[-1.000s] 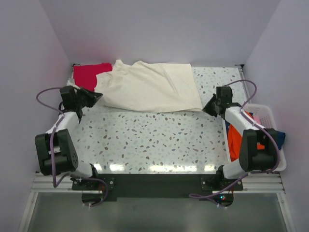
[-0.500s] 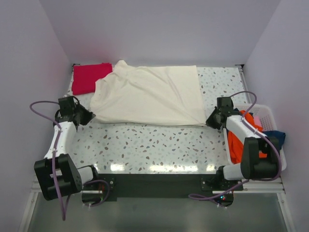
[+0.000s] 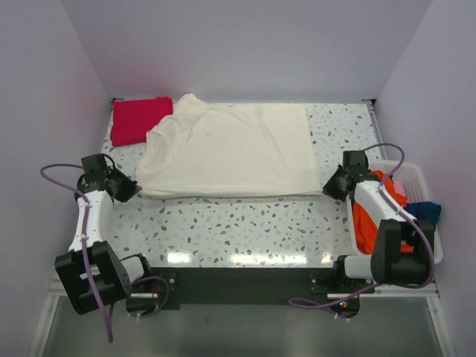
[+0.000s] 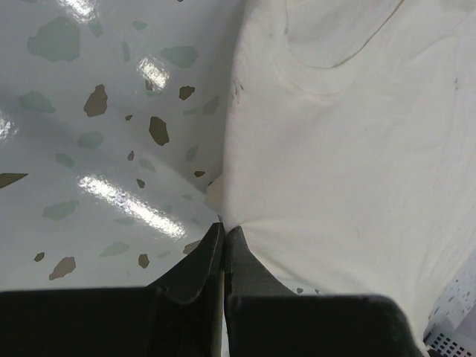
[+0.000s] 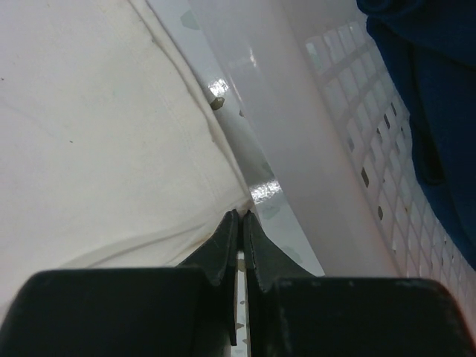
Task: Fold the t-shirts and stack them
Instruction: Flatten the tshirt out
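Note:
A large cream t-shirt (image 3: 230, 152) lies spread flat across the back half of the speckled table. My left gripper (image 3: 136, 188) is shut on its near left corner, and the wrist view shows the cloth (image 4: 349, 149) pinched at the closed tips (image 4: 224, 227). On the other side my right gripper (image 3: 327, 187) is shut on the near right corner, with cloth (image 5: 97, 134) caught at its tips (image 5: 242, 216). A folded red t-shirt (image 3: 140, 119) sits at the back left corner, partly under the cream one's sleeve. Orange (image 3: 366, 219) and blue (image 3: 425, 212) t-shirts lie in the basket.
A white slotted basket (image 3: 410, 172) stands at the table's right edge, close beside my right gripper; its wall (image 5: 297, 134) fills the right wrist view, with blue cloth (image 5: 424, 89) inside. Lilac walls close in the left, back and right. Bare speckled table (image 3: 238, 223) lies toward the front.
Both grippers have drawn back toward the near edge and slightly outward, dragging the cream t-shirt's near hem with them. The shirt now lies flatter and wider.

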